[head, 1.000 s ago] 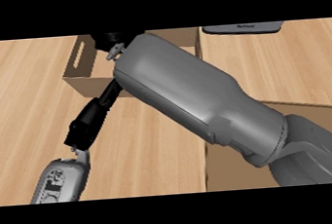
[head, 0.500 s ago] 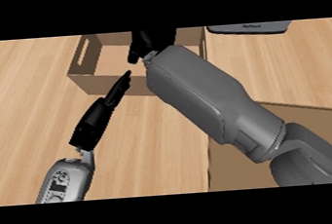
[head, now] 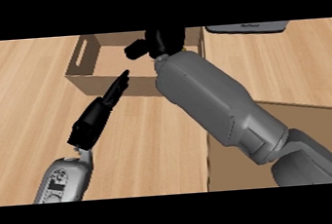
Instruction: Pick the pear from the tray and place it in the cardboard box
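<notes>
Head view, looking pretty much straight down at a wooden counter (head: 24, 94). Starting on the left, the left hand (head: 97, 116) comes up from the lower edge on its grey forearm, fingers straight and pressed together in a flat blade, tips pointing up and to the right and ending just at the near wall of the cardboard box (head: 87, 73). It isn't holding anything. The box sits toward the top, open side up, with a handle slot cut into its left wall (the inside that shows is just bare cardboard). Moving right, the right forearm cuts diagonally across the middle and covers the right part of the box. The right hand (head: 157, 44) is up over the box's far right area with its fingers curled in, but I honestly can't tell whether they're wrapped around something or closed on nothing, since the hand hides whatever might be inside it. The pear doesn't show anywhere, not in the box's open part and not on the counter. In the lower right there's a flat brown tray (head: 306, 118) under the arm, and at the top right a dark grey object (head: 248, 28) pokes in from the edge.
</notes>
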